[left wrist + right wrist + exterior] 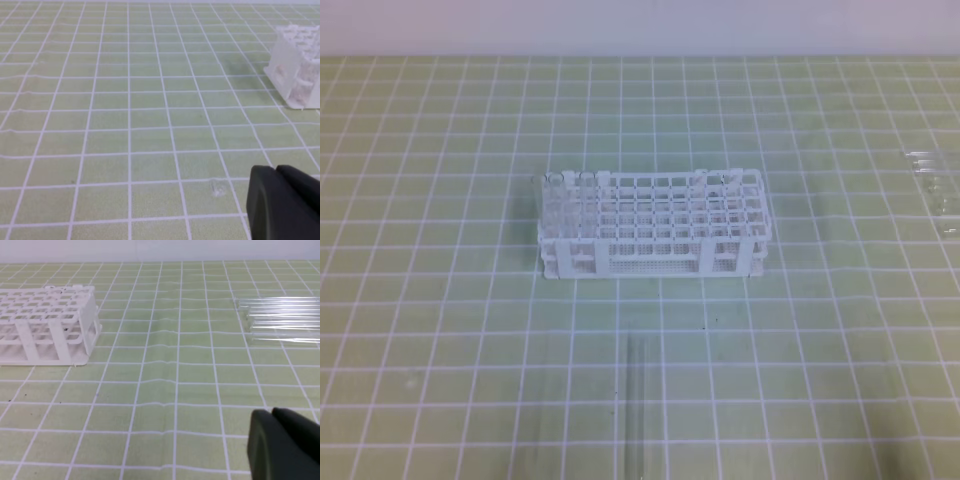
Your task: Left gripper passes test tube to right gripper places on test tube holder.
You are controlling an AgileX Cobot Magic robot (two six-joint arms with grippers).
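From above, the white test tube holder [650,225] stands mid-mat with a few tubes already upright in its far-left holes, one clear test tube [642,410] lies on the green mat near the front edge, and more spare tubes [935,185] lie at the far right; neither arm shows here. The left wrist view shows the left gripper [285,202] closed and empty above bare mat, with the holder's corner at the far right. The right wrist view shows the right gripper [282,440] likewise closed and empty, the spare tubes ahead on its right and the holder far left; since the glass is almost invisible and round, I judge a misaimed or closed claw could roll it away or grab the wrong tube.
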